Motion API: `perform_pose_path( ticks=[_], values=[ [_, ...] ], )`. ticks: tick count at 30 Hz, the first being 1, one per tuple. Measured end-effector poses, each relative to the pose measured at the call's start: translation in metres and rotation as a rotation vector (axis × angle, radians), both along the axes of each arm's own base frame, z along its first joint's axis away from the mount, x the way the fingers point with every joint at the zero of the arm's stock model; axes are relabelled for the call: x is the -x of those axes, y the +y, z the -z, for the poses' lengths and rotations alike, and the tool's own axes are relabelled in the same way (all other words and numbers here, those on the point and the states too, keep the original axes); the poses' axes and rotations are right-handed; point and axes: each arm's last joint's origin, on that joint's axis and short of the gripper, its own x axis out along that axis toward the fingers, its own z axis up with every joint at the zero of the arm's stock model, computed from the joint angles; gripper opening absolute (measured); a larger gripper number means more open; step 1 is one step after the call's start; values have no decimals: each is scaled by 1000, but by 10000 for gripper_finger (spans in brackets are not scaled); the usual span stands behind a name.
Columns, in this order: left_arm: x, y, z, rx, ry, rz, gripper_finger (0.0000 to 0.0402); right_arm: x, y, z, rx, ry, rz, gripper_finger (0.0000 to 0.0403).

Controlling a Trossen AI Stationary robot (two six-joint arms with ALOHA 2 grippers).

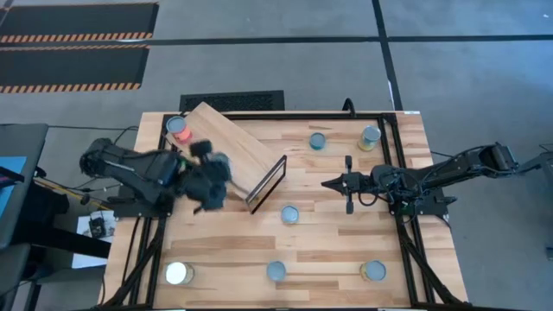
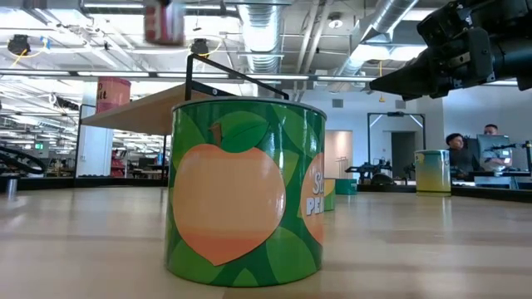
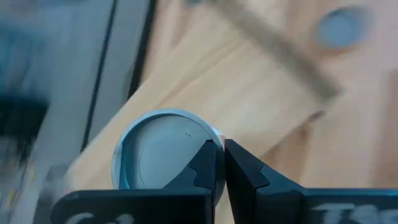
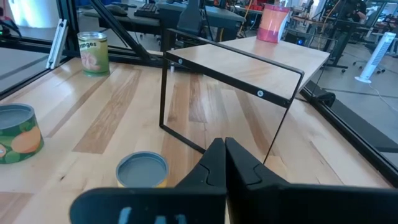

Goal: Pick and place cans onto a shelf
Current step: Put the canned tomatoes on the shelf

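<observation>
The shelf [image 1: 232,149], a light wood board, stands on a thin dark frame [image 4: 186,140] at its near end. A red can [image 1: 177,128] stands on its far end and also shows in the right wrist view [image 4: 273,22]. My left gripper [image 1: 206,157] is over the shelf, shut on a can with a silvery-blue lid [image 3: 163,155]. This can shows red and high up in the low view [image 2: 164,21]. My right gripper [image 1: 333,183] is shut and empty, level above the table right of the shelf. Several more cans stand on the tabletop. My left gripper pinches the can's rim [image 3: 214,138] between its two fingers, one finger [image 3: 202,165] over the lid and the other outside the rim. The fingers come from above. The can hangs below them, lifted clear above the shelf board.
Cans stand on the table at the far right [image 1: 317,140] [image 1: 370,136], the middle [image 1: 289,213] and along the near edge [image 1: 178,273] [image 1: 276,271] [image 1: 373,271]. A green peach can [image 2: 245,191] fills the low view. One can [image 4: 142,171] stands ahead and to the left of my right gripper.
</observation>
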Motion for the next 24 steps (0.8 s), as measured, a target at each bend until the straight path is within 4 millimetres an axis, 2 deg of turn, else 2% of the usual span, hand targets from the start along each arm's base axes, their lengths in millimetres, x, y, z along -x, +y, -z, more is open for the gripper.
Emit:
perform_pose_path(
  ticks=[3, 7, 15, 24],
  values=[
    [14, 26, 4, 17, 19, -124, 4, 0, 0, 0, 0, -1, -1, 7],
    [38, 56, 14, 61, -65, -231, 4, 0, 0, 0, 1, 1, -1, 7],
    [86, 96, 52, 175, -164, -385, 4, 0, 0, 0, 9, 1, -1, 7],
    [90, 122, 69, 216, -186, -443, 5, 0, -3, -1, -6, -11, 19, 7]
  ],
)
